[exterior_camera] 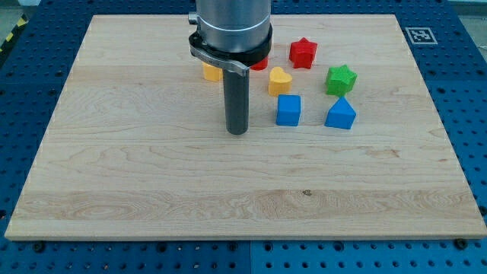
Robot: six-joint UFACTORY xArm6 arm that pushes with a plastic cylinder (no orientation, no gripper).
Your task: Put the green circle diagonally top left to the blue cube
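The blue cube [288, 110] sits right of the board's middle. My rod comes down from the view's top and its tip [237, 132] rests on the board, left of and slightly below the blue cube. The green circle does not show; the rod stands over the spot left of the blue cube where it was seen before. I cannot tell if the tip touches it.
A yellow heart [279, 80] lies just above the blue cube. A blue triangular block [340, 114], a green star [342, 79] and a red star [303, 52] lie to the right. A yellow block [208, 73] and a red circle [263, 62] peek out from behind the arm.
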